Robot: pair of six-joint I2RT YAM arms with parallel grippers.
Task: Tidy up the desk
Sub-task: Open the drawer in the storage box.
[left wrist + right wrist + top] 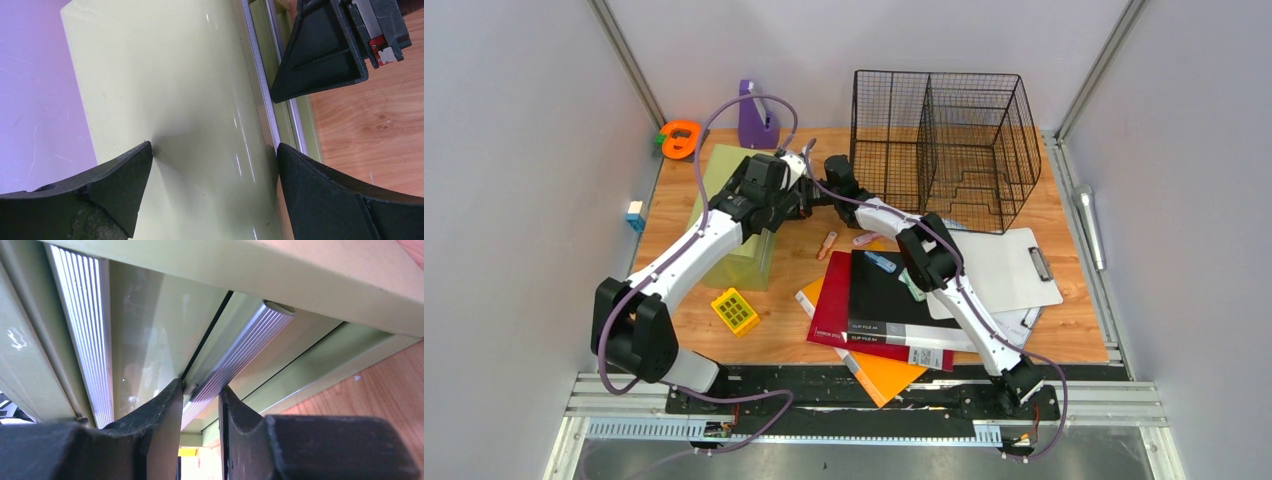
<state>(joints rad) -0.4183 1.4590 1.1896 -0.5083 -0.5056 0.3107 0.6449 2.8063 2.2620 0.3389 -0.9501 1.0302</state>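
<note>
The desk [1079,335] is a light-brown wood-grain top. A pale green drawer cabinet stands at its left. My left gripper [796,196] is open; in the left wrist view [212,145] its fingers straddle the cabinet's glossy top [170,90], the right fingertip [300,160] against the top's edge. My right gripper [822,188] faces it and also shows in the left wrist view [325,50]. In the right wrist view [200,390] it is shut on a drawer's silver ribbed handle [240,350].
A black wire basket [944,150] stands at the back. Red and black binders [879,300], an orange folder [886,378] and a clipboard [1009,270] lie right of centre. A yellow block [735,311], pens [827,245], a purple stand [757,122] and an orange holder [681,138] are around.
</note>
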